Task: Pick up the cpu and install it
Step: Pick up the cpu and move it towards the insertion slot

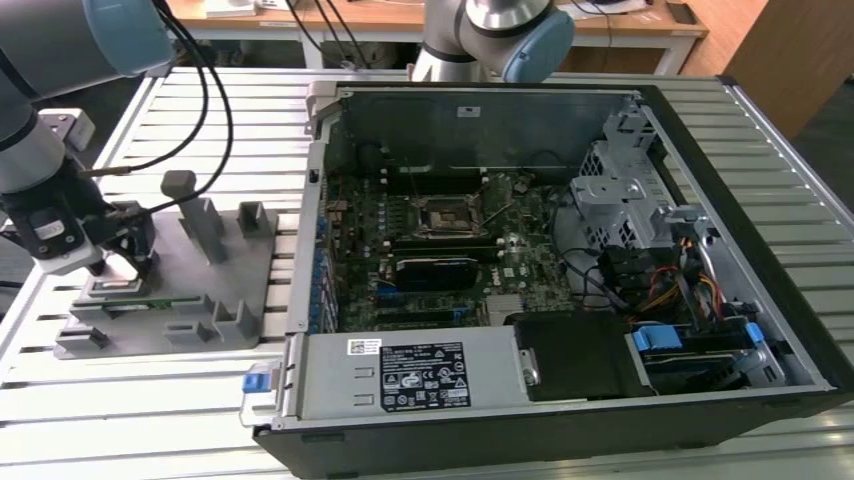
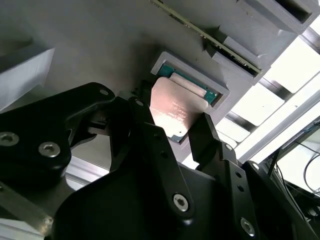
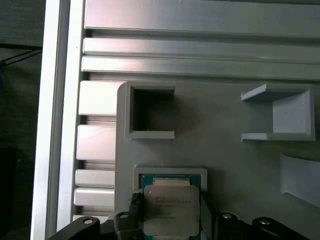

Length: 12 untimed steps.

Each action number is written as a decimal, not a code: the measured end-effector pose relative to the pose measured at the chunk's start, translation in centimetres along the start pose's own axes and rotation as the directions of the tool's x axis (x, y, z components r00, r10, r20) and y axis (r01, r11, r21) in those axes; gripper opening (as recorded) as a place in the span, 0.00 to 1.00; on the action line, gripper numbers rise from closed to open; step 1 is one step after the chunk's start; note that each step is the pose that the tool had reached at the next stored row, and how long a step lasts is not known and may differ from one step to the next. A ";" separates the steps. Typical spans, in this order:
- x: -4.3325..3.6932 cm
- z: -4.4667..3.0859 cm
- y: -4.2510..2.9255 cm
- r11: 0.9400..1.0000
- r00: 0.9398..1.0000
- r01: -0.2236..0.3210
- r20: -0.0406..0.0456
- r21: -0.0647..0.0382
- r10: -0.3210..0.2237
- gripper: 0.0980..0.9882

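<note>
Gripper: the gripper (image 1: 130, 262) is low over the grey fixture plate (image 1: 180, 300), lower left of the exterior view, on the slatted desk (image 1: 214, 120).
Cpu: the cpu (image 3: 171, 210) lies silver top up, seated in a square nest of the fixture plate, green rim showing; seen in both wrist views (image 2: 175, 112).
Fingers: the fingers (image 2: 207, 135) stand on two opposite edges of the cpu and appear closed against them.
Socket: the socket (image 1: 445, 215) sits on the motherboard inside the open computer case (image 1: 534, 110), centre of the exterior view, well apart from the cpu.
Progress: judged early. The grasp is made at the nest, but the cpu is not yet lifted. Transfer and seating are not done.
</note>
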<state>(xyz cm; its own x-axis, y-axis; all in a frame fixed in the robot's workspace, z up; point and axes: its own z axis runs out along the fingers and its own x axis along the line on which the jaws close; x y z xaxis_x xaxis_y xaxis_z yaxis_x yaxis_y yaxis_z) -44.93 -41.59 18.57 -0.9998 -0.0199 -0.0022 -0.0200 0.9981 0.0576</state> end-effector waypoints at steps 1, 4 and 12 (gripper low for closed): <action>0.00 -0.09 0.01 1.000 1.000 -0.001 0.000 0.000 0.001 0.50; 0.00 -0.41 0.03 1.000 1.000 -0.001 0.000 0.000 0.001 0.50; -0.01 -1.39 0.08 1.000 1.000 -0.003 -0.003 0.000 0.003 0.50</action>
<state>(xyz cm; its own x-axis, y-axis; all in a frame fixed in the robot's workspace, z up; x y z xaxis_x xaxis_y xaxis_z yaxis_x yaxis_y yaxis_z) -44.93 -41.59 19.97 -0.9999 -0.0172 0.0009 -0.0171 0.9982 0.0577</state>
